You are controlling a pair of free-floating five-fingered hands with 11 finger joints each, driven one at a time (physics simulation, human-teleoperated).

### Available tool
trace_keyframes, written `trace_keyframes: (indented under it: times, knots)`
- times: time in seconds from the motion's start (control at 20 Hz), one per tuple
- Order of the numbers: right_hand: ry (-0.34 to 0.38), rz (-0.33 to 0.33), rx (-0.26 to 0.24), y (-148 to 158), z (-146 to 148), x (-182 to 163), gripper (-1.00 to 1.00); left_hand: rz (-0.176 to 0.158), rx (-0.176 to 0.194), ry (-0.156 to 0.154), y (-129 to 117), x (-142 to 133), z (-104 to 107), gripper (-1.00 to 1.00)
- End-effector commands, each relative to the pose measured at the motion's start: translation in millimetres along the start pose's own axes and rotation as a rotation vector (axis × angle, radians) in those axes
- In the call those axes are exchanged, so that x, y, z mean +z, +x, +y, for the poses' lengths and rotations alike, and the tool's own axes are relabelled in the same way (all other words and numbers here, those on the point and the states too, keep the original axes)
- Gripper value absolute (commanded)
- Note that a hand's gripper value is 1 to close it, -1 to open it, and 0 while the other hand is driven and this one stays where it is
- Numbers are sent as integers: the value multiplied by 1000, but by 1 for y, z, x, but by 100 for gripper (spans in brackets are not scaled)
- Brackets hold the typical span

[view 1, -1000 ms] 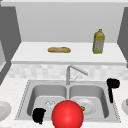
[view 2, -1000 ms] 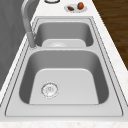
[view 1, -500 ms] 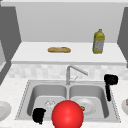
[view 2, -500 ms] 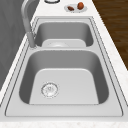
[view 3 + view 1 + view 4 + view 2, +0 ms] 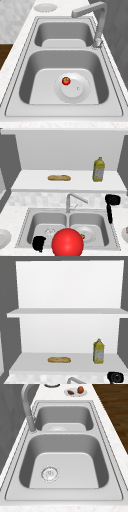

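My right hand [image 5: 112,200] hovers above the right rim of the sink [image 5: 25,214], fingers [image 5: 109,214] hanging straight down and holding nothing; its top also shows in the upper view [image 5: 115,377]. My left hand [image 5: 38,243] floats by the front edge of the left basin, touching nothing. A big red ball [image 5: 67,243] sits at the front of the sink between the basins. A small tomato [image 5: 66,80] lies on a white plate [image 5: 80,96] in the right basin [image 5: 32,75]. The left basin [image 5: 75,466] holds just its drain [image 5: 50,473].
The faucet [image 5: 72,199] rises behind the divider, spout angled right. On the shelf [image 5: 30,183] lie a bread loaf [image 5: 59,178] and a yellow bottle [image 5: 98,169]. A white plate [image 5: 45,7] sits on the left counter, and a plate with brown food [image 5: 75,391] on the right.
My right hand has risen a little above the sink's right rim. The left hand, ball and tomato have stayed put.
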Motion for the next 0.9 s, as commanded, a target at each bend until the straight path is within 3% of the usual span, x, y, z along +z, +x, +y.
trace_keyframes:
  times: [0.0, 0.4, 0.85]
  knots:
    - [-1, 18, 0, 1, -26, 19, -100, 0, 0, 0, 0, 0, 0, 0]
    - [-18, 27, 23, 4, -84, 47, -100, 0, 0, 0, 0, 0, 0, 0]
    - [-8, 8, 30, 10, -159, 55, -100, 0, 0, 0, 0, 0, 0, 0]
